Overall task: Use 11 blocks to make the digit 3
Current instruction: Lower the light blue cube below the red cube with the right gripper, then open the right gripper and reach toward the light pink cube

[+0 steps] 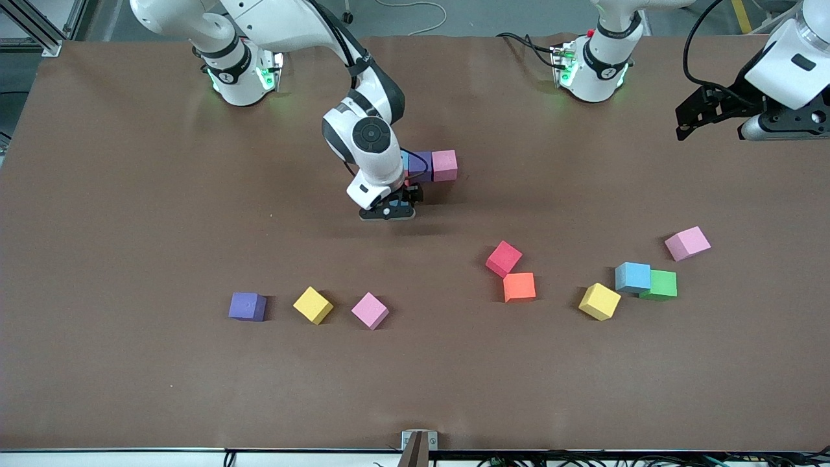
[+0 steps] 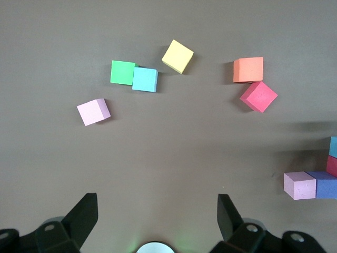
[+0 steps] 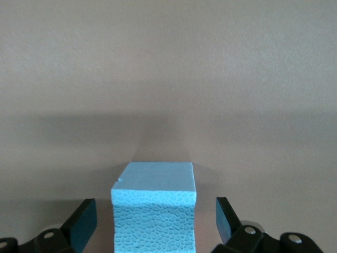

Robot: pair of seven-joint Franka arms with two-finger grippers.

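Brown paper covers the counter (image 1: 130,389), and no words or labels can be read on anything. The right gripper (image 3: 152,224) is low, with its fingers apart on both sides of a light blue block (image 3: 154,211) and not touching it. That block is by the start of the digit 3, a short row with another light blue block, a purple block (image 1: 420,162) and a pink block (image 1: 445,165) near the middle of the counter. A red block (image 2: 332,166) peeks out beside the row. The left gripper (image 2: 155,221) waits up high over the left arm's end of the counter, with its fingers wide apart and nothing in them. Loose blocks lie nearer the front camera: purple (image 1: 247,306), yellow (image 1: 313,305), pink (image 1: 369,310), red (image 1: 504,258), orange (image 1: 519,287), yellow (image 1: 600,301), blue (image 1: 633,277) touching a green cube (image 1: 663,285), and pink (image 1: 687,243).
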